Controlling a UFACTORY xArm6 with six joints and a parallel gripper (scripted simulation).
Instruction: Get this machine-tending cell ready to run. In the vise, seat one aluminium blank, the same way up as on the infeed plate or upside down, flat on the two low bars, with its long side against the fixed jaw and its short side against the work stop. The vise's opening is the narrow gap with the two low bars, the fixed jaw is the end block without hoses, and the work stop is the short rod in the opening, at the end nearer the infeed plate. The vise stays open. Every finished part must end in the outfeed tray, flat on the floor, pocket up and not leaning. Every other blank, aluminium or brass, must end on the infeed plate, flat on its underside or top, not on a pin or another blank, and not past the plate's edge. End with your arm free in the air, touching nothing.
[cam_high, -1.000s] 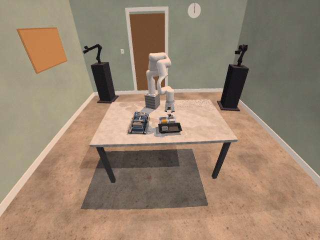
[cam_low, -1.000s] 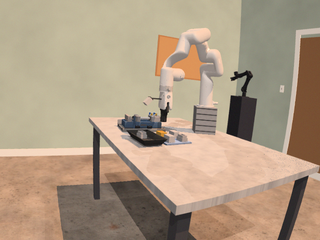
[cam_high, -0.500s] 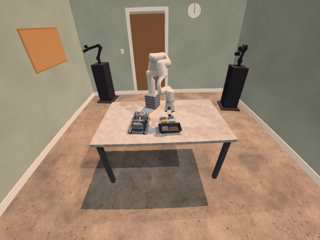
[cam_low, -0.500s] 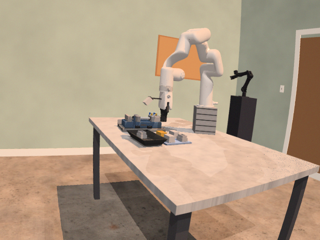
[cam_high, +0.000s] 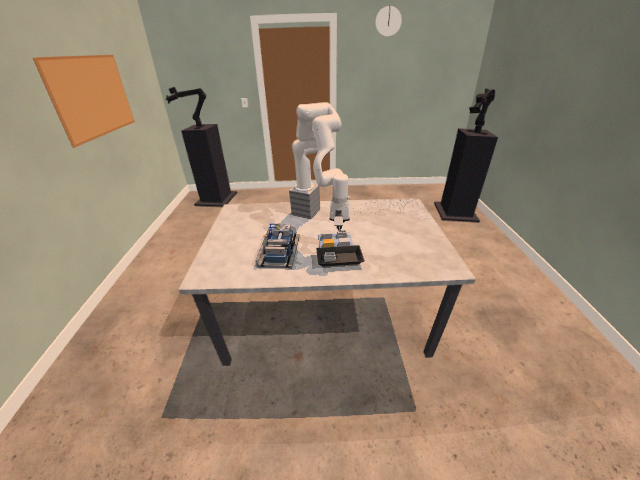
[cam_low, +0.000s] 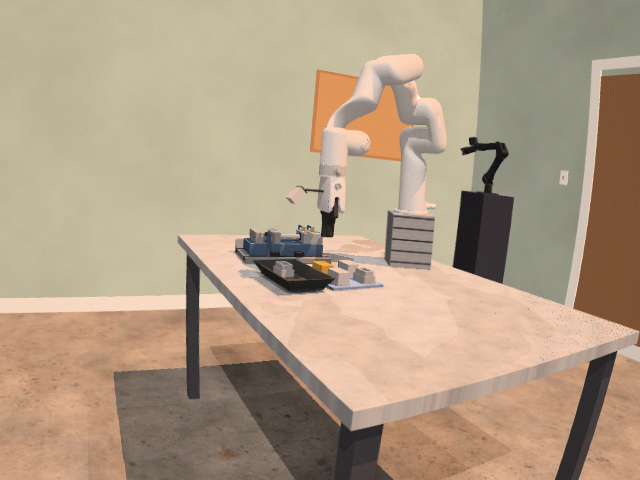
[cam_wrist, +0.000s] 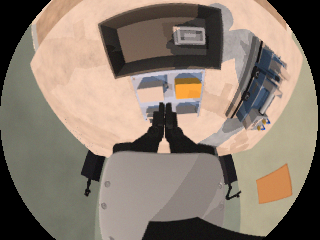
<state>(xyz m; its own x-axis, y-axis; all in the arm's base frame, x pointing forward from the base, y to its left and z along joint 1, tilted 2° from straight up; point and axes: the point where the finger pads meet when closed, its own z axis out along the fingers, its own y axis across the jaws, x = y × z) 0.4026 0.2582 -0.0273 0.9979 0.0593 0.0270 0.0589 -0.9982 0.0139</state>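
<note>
Gripper (cam_wrist: 164, 108), fingers closed on nothing, above the infeed plate (cam_low: 373, 284) toward the worktop's back edge: it should open before descending squarely over a blank (cam_low: 364, 274).

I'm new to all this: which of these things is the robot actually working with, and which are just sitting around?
Job: gripper, shut and empty; vise; infeed plate; aluminium blank; outfeed tray with one grey part.

Bystanders: two black arms on pedestals, door, clock, orange board.
</note>
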